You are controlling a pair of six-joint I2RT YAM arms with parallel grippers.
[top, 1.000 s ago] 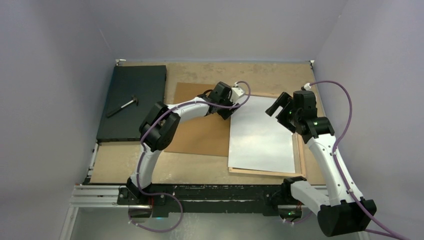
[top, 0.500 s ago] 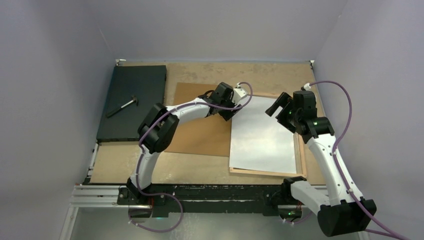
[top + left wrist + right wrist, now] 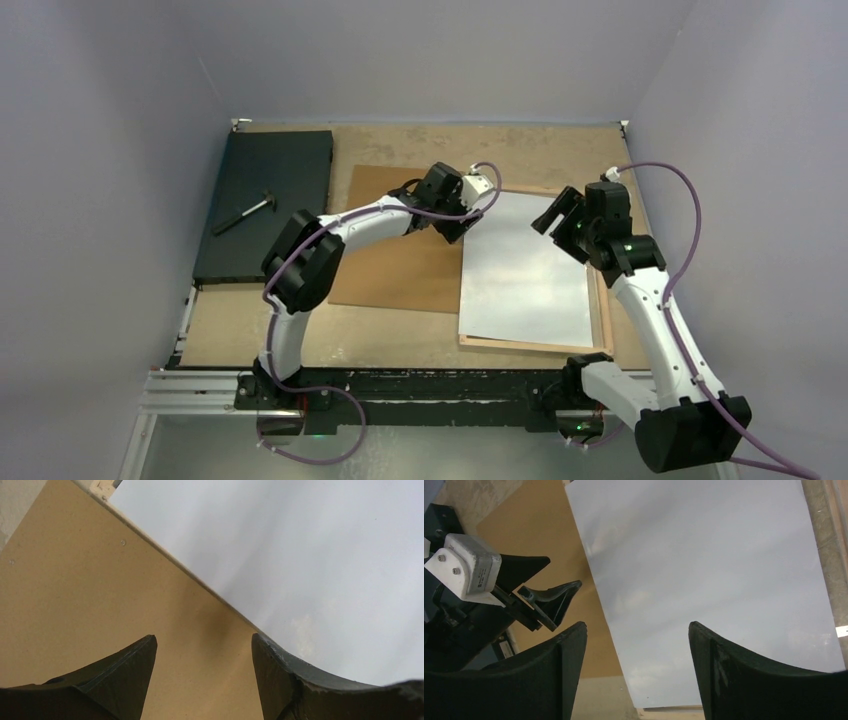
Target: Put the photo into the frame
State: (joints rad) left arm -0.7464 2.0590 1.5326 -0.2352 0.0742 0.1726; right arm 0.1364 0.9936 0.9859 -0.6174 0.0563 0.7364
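photo (image 3: 525, 275) white side up, lying on frame (image 3: 604, 320) | left hand (image 3: 202, 642) open at photo's far-left edge, over brown panel (image 3: 400, 265) | right hand (image 3: 636, 625) open above photo

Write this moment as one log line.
photo: white side up on frame | left fingers: open at its edge | right fingers: open above

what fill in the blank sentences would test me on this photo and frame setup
1. The photo lies with its ___ side facing up.
2. The small tool rests on the ___ board.
3. The left pincer and the right pincer are both ___.
4. In the top view, the brown panel lies to the ___ of the photo.

Missing words: white; black; open; left
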